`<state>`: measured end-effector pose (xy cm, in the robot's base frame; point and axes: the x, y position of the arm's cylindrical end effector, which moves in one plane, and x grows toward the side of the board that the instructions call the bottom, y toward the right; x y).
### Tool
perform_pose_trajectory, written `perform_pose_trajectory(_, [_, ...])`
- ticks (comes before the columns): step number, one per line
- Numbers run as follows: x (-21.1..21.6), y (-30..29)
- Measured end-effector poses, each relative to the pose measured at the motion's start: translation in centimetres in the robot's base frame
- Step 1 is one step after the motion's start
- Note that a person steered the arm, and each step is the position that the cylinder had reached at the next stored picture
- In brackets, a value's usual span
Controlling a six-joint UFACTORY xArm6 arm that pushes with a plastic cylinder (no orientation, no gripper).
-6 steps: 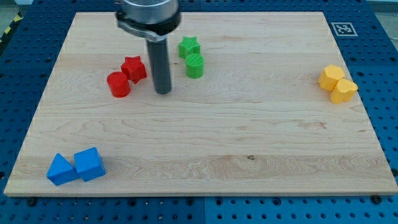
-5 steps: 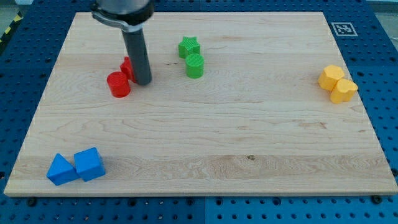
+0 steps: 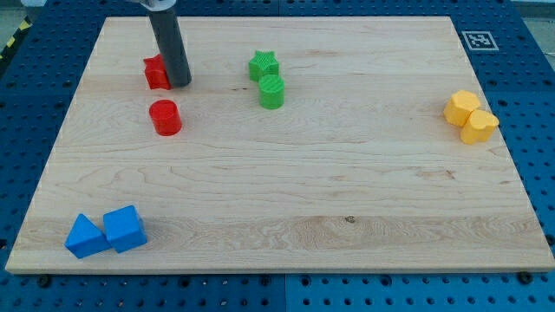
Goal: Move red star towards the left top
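The red star (image 3: 156, 73) lies on the wooden board (image 3: 286, 191) in its upper left part, partly hidden behind my rod. My tip (image 3: 179, 83) touches the star's right side. A red cylinder (image 3: 165, 117) stands apart from the star, just below it toward the view's bottom.
A green star (image 3: 264, 65) and a green cylinder (image 3: 271, 90) sit together right of my tip. Two yellow blocks (image 3: 471, 116) lie at the right edge. A blue triangular block (image 3: 84, 236) and a blue cube (image 3: 125, 228) sit at the bottom left.
My tip moved left and toward the view's top, pushing the red star away from the red cylinder toward the top left. The other blocks have not moved.
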<state>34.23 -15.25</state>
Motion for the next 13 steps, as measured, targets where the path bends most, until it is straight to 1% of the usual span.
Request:
perform_pose_trajectory(1, [2.2,0.0])
perform_pose_trajectory(2, [2.7,-2.1])
perform_pose_trajectory(3, [1.5,-3.5])
perform_pose_trajectory(4, [0.6,-3.6])
perform_pose_trajectory(8, [-0.9,-3.6])
perform_pose_trajectory(10, [-3.4,-3.6])
perform_pose_trajectory(11, [-3.3,1.1])
perform_pose_trajectory(12, [-3.4,1.9])
perform_pose_trajectory(13, [-4.4,-0.8])
